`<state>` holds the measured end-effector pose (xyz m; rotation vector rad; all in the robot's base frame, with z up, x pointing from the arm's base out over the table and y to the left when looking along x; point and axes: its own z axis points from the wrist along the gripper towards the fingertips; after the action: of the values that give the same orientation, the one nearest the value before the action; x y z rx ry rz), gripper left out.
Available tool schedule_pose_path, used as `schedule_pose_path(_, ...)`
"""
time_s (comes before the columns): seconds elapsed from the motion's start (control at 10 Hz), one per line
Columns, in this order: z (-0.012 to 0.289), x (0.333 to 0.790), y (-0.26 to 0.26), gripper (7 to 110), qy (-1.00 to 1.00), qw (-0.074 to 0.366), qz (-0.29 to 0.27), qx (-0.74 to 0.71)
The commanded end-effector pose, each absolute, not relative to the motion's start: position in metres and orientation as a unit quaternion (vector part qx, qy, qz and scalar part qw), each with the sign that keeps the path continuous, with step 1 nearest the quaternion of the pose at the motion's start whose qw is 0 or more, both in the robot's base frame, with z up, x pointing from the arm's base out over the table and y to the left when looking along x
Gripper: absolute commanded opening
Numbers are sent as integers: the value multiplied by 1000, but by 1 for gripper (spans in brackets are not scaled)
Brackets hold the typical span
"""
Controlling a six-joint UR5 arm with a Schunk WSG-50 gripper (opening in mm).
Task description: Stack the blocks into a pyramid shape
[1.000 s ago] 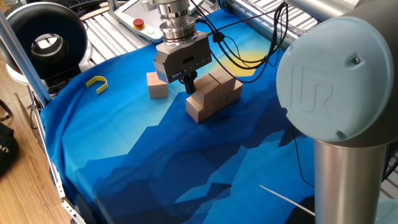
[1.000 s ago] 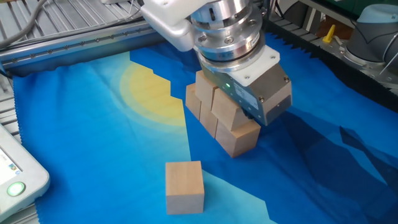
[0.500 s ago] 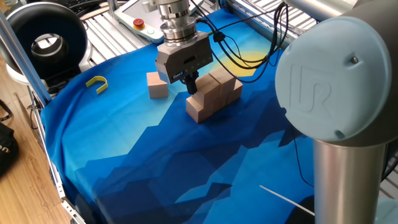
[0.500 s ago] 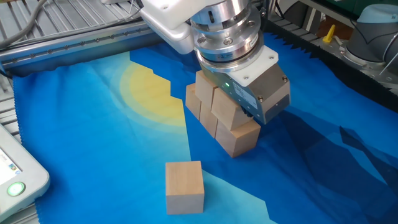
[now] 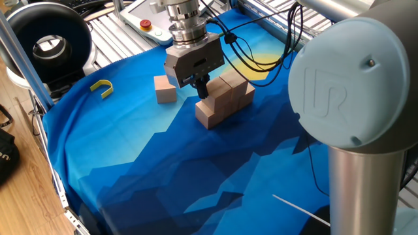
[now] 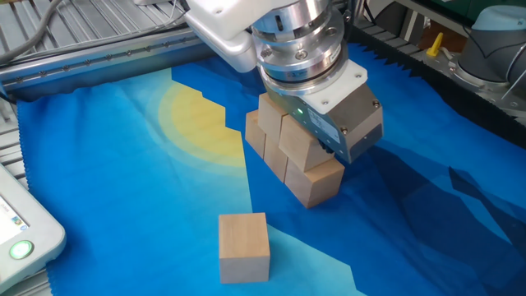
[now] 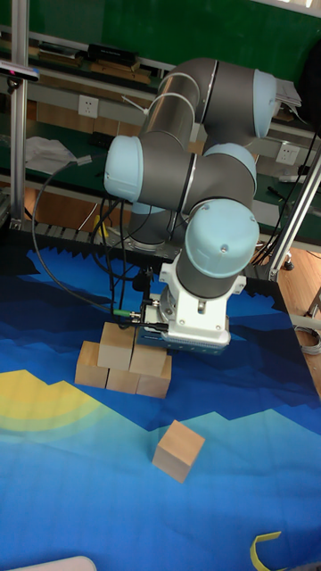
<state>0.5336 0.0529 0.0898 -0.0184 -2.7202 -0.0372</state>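
The tool is held just above the stacked blocks; its fingers are nearly closed. One loose block is left nearby for the top.

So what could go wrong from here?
The gripper hangs right over the stacked blocks, fingers close to the top row; a sideways move could knock them off. The pile's near end block sits in line with the base row, so the base looks even. The loose block lies apart, needing another approach.

Bright, even indoor light, soft shadows, all views sharp.
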Motion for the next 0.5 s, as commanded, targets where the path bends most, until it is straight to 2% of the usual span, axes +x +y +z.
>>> schedule_pose_path(0.0, 91, 534, 55, 7, -978, 209, -19, -8)
schedule_pose_path(0.4, 90, 534, 56, 7, -978, 209, -21, -6)
